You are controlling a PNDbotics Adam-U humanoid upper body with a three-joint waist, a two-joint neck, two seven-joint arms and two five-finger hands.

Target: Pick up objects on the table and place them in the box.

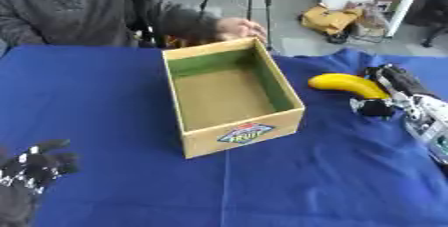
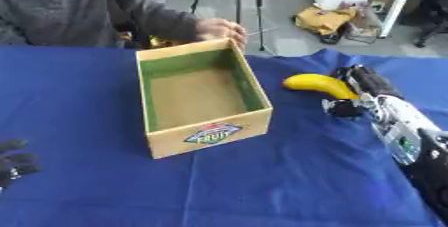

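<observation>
One banana point(image 1: 347, 84) in play, lying on the blue cloth point(image 1: 306, 181) just right of the box point(image 1: 242, 140), well clear of its wall. Box interior shows only bare cardboard, so I'd judge the task barely begun.

Right hand point(image 2: 359, 91) sits at the banana's right end: fingers reach along the fruit's far side, thumb low near the tip on the near side. Looks like it brackets the end and has closed round it, so I'd call it held.

To do this step well: keep the hold firm, since an end hold on a curved fruit will likely let it swing. Lift straight up clear of the cloth, then carry left over the box rim and let go low inside.

Right forearm comes in from the lower right, angled up-left. Left hand point(image 1: 35, 166) idles at the lower-left corner, fingers relaxed, holding nothing.

A person's hand point(image 2: 220, 28) rests at the box's far corner; watch it during the carry.
</observation>
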